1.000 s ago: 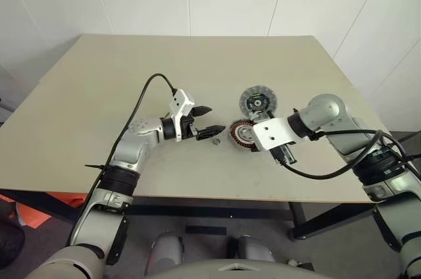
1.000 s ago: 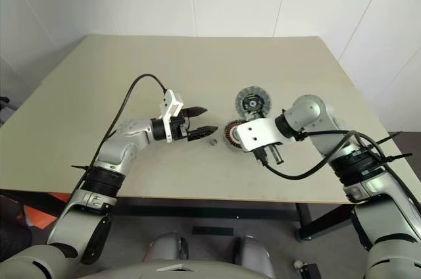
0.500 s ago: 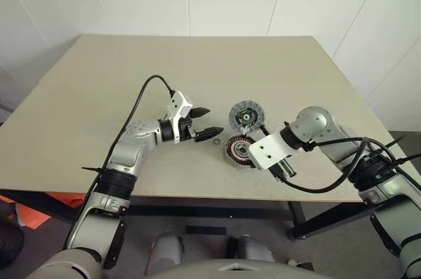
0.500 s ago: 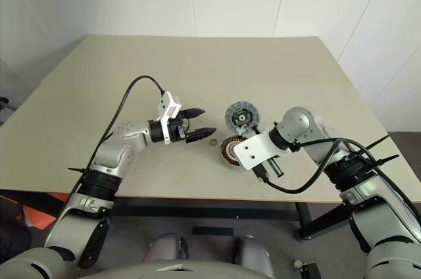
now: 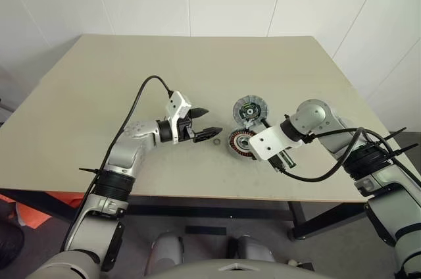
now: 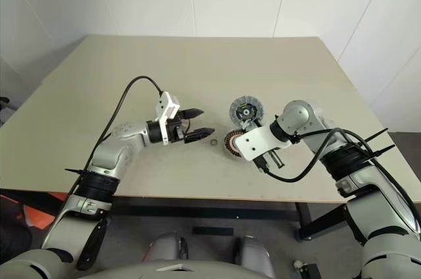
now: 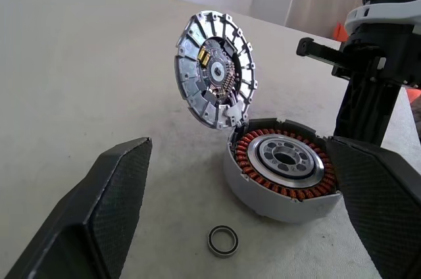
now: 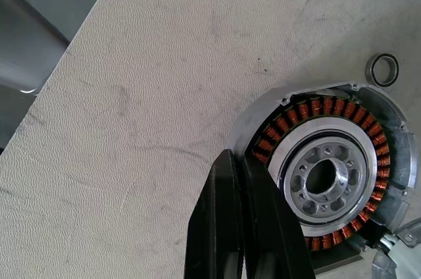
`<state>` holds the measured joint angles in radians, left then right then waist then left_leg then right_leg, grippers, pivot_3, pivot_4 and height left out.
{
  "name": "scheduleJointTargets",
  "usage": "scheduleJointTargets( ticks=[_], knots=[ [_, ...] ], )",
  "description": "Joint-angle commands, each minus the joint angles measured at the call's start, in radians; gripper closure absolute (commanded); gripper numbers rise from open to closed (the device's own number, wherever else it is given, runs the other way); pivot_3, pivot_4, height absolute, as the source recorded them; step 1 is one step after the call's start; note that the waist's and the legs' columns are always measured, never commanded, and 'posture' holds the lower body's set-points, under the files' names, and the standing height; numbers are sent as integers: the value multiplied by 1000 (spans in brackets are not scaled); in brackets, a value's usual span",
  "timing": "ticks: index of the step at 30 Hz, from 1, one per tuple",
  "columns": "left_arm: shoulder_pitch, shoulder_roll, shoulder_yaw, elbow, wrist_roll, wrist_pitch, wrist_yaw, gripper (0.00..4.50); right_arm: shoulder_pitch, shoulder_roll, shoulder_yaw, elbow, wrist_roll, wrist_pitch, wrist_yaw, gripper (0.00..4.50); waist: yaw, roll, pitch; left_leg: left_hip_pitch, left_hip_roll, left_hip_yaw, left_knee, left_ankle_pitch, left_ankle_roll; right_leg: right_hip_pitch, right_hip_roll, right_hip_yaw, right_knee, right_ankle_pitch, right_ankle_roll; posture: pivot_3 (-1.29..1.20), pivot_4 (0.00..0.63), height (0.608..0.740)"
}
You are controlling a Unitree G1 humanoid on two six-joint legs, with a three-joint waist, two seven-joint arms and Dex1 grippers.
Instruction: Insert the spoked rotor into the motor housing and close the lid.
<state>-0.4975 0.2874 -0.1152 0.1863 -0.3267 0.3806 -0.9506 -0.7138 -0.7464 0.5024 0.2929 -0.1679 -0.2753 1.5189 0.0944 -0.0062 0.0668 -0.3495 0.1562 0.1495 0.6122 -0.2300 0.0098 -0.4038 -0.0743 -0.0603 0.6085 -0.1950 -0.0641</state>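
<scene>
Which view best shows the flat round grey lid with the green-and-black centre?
The left wrist view: the flat round grey lid stands tilted up on edge beside the motor housing, its ribbed inner face and centre plainly visible. The eye views show it as a small disc beyond the housing; the right wrist view catches only a corner.

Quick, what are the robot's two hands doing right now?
Left end effector: open, holding nothing.
Right end effector: shut, holding the motor housing by its rim.
</scene>
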Motion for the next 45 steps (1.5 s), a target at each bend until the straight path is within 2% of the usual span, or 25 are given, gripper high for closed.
scheduleJointTargets(
  ticks=[1,6,10,12,17,22,25,28,35,42,45],
  knots=[
    [-9,9,11,-42,-13,-2,1,0,-25,0,-6,9,-12,-23,0,4484,0,0,0,0,0,0,0,0,0,0,0,0,0,0,0,0,0,740],
    [-8,15,12,-42,-14,-3,0,0,-7,-7,-7,-2,-9,-43,10,4484,0,0,0,0,0,0,0,0,-1,1,0,0,0,0,0,0,0,740],
    [-6,16,10,-45,-15,-3,2,0,-8,0,-13,5,-8,-48,-5,3532,0,0,0,0,0,0,0,0,0,0,0,0,0,0,0,0,0,740],
    [-5,17,9,-46,-15,-4,1,0,-7,-2,-14,-10,5,-7,19,2828,-3,0,0,0,0,0,0,0,0,0,0,0,0,0,0,0,0,740],
    [-6,17,7,-43,-15,-4,-2,0,-10,-16,-27,-51,25,35,40,2828,-2,0,0,0,0,0,0,0,-1,1,0,0,0,0,0,0,0,740],
    [0,39,-6,-57,-32,17,-54,0,-3,-38,-102,-189,166,230,71,2828,-1,0,0,0,0,0,0,0,0,0,0,0,0,0,0,0,0,740],
    [9,66,-17,-107,-71,75,-109,0,19,-47,-154,-274,251,381,43,2828,2,0,0,0,1,0,0,0,0,0,0,0,0,0,0,0,0,740],
    [28,98,-46,-124,-59,48,-166,0,60,-50,-186,-323,274,463,-10,2828,2,0,0,1,1,0,0,0,0,0,0,0,0,0,0,0,0,740],
    [18,116,-152,59,104,-135,-185,0,181,-44,-227,-450,295,578,-129,2828,3,0,0,1,0,0,-1,-1,-4,2,0,0,-1,-2,3,0,0,740],
    [-41,23,-175,271,216,-318,-95,0,258,-60,-232,-508,285,609,-198,2828,4,0,0,1,0,0,-1,-1,-5,2,0,0,-1,-2,5,0,0,740],
    [-70,-19,-162,321,217,-332,-81,0,273,-67,-231,-517,280,610,-218,2828,5,0,0,1,0,0,-1,-1,-5,3,0,0,-1,-3,5,0,0,740]
  ],
)
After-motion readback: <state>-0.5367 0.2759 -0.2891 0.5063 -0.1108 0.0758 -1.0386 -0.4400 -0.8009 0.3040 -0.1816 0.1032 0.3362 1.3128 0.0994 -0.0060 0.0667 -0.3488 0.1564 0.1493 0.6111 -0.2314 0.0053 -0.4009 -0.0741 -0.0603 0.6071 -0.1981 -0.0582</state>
